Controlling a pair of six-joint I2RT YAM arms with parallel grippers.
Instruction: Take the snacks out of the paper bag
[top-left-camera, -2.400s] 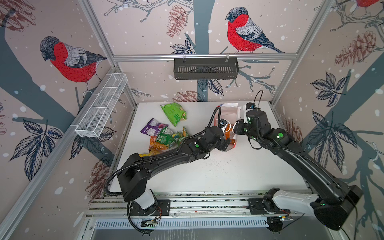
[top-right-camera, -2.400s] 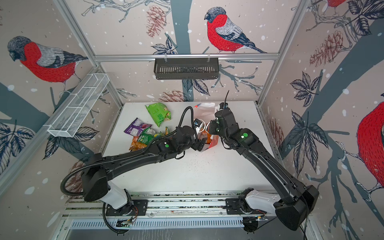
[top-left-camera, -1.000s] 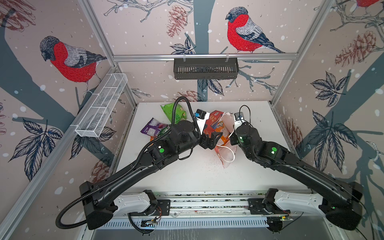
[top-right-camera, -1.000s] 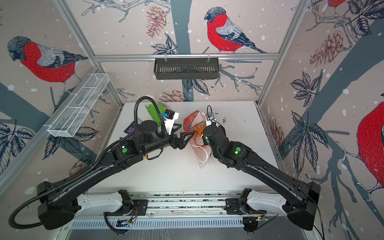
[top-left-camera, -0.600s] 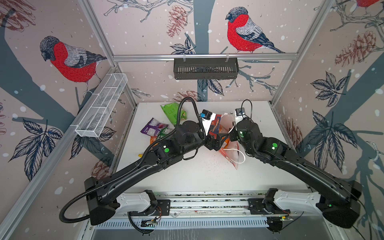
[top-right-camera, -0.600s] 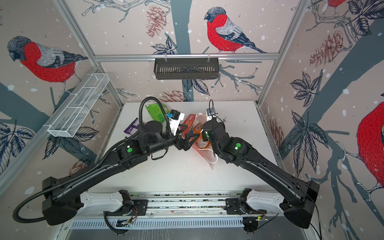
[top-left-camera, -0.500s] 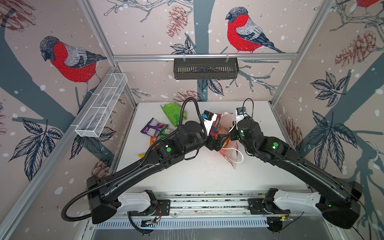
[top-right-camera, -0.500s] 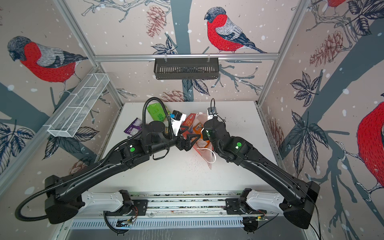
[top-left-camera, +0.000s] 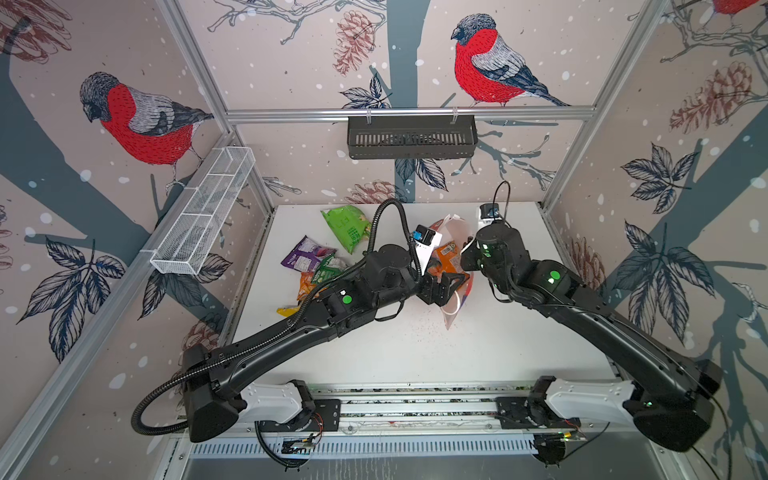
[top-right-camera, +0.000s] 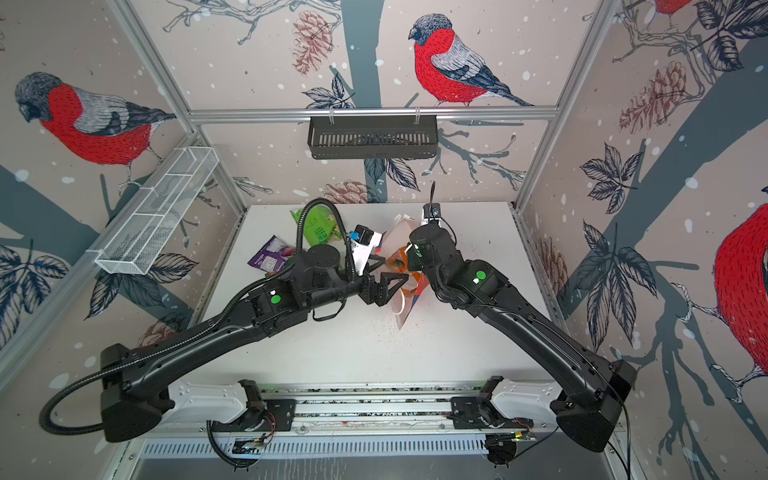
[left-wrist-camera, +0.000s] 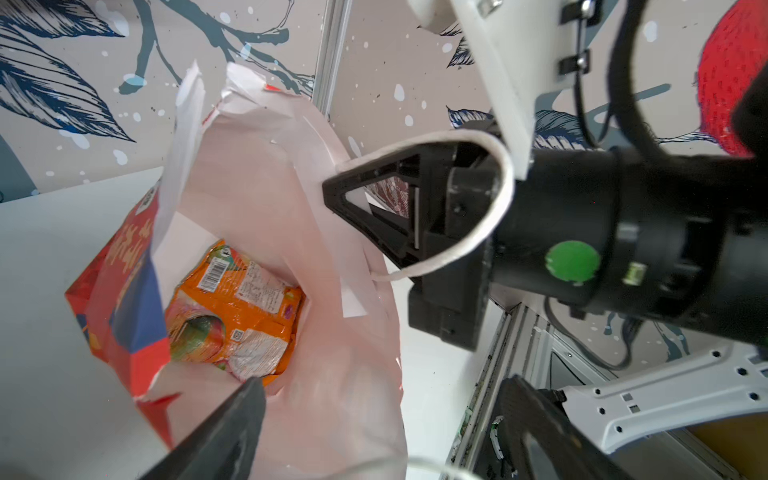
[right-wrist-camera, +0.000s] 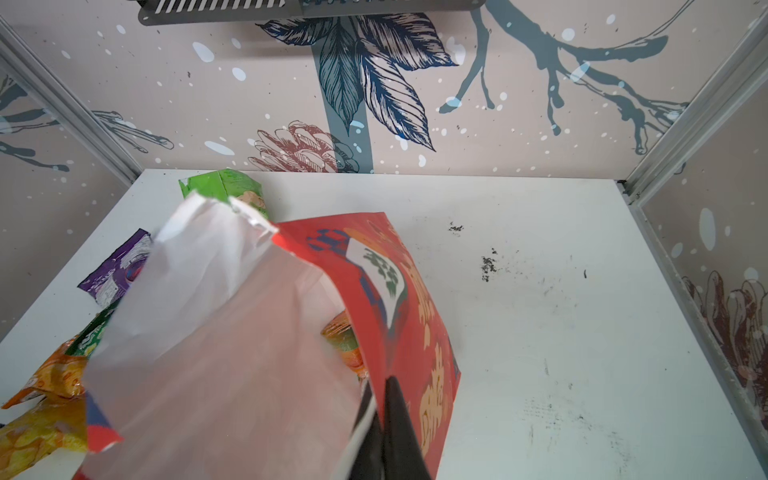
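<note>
The red paper bag (top-left-camera: 453, 318) hangs tilted over the table's middle, its white inside (left-wrist-camera: 332, 332) facing my left wrist camera. My right gripper (right-wrist-camera: 380, 399) is shut on the bag's rim, seen also in the left wrist view as the right gripper (left-wrist-camera: 353, 195) with a white cord handle (left-wrist-camera: 498, 187) looped over it. One orange snack packet (left-wrist-camera: 237, 299) lies deep inside the bag. My left gripper (left-wrist-camera: 382, 415) is open at the bag's mouth, holding nothing; in a top view the left gripper (top-right-camera: 388, 270) points at the opening.
Several snacks lie on the table's left: a green packet (top-left-camera: 345, 224), a purple packet (top-left-camera: 305, 257) and an orange packet (top-left-camera: 305, 284). A white wire basket (top-left-camera: 203, 216) hangs on the left wall and a black basket (top-left-camera: 411, 137) on the back wall. Dark crumbs (right-wrist-camera: 488, 264) dot the table.
The right gripper has carried the bag slightly up and tilted it. The left gripper, open throughout, has risen to the bag's mouth.
</note>
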